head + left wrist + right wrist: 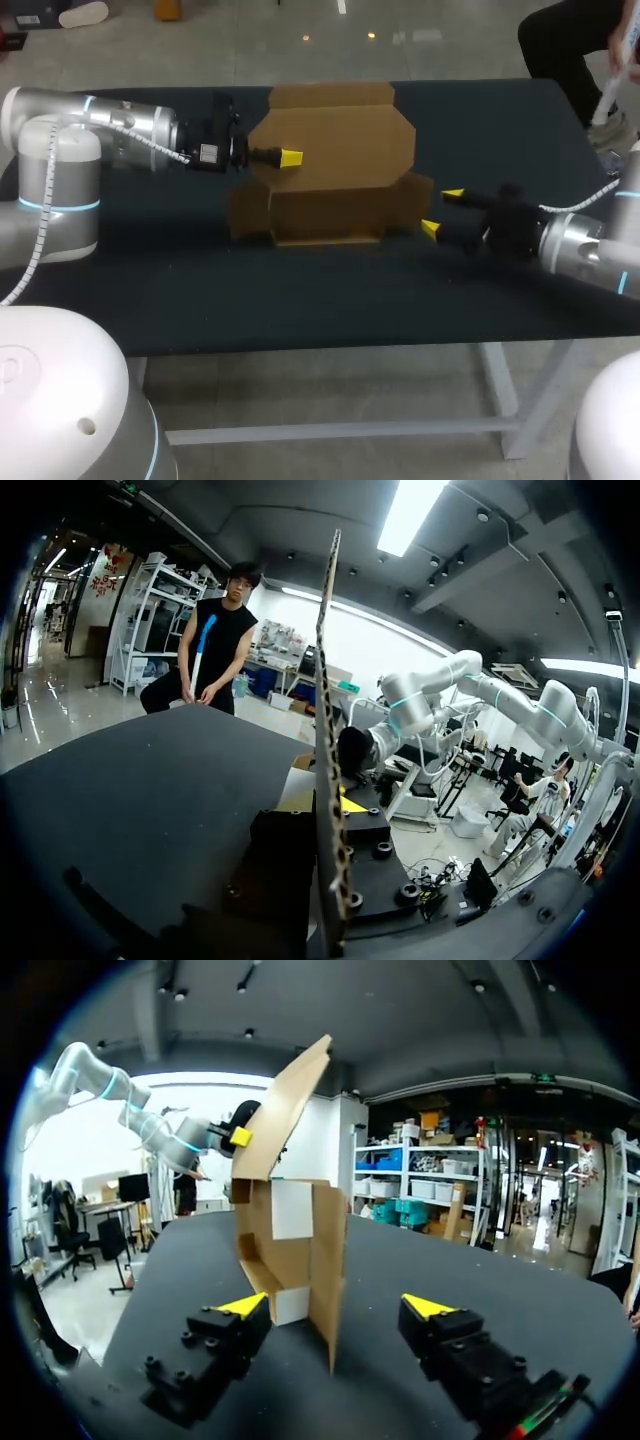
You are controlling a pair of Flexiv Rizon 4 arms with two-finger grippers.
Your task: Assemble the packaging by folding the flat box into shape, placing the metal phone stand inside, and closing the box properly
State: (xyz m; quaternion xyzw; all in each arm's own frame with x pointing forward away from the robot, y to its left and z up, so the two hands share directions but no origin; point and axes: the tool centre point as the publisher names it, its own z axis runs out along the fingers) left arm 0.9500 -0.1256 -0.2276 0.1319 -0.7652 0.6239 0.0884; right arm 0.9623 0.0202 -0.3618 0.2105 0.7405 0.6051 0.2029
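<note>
The brown cardboard box [335, 205] stands half folded in the middle of the table, its big lid panel [340, 140] raised and tilted back. My left gripper [288, 158] is shut on the lid's left edge; in the left wrist view that lid [326, 710] shows edge-on between its fingers. At the box's right end my right gripper [441, 211] is open. In the right wrist view the box's side flap [326, 1260] stands between the spread yellow fingertips [245, 1306], touching neither. My left gripper [238, 1137] shows there on the lid. No metal phone stand is in view.
The dark table [300, 290] carries only the box. Small flaps stick out at the box's left end [245, 212] and right end [415, 195]. Bare tabletop lies in front of the box up to the front edge.
</note>
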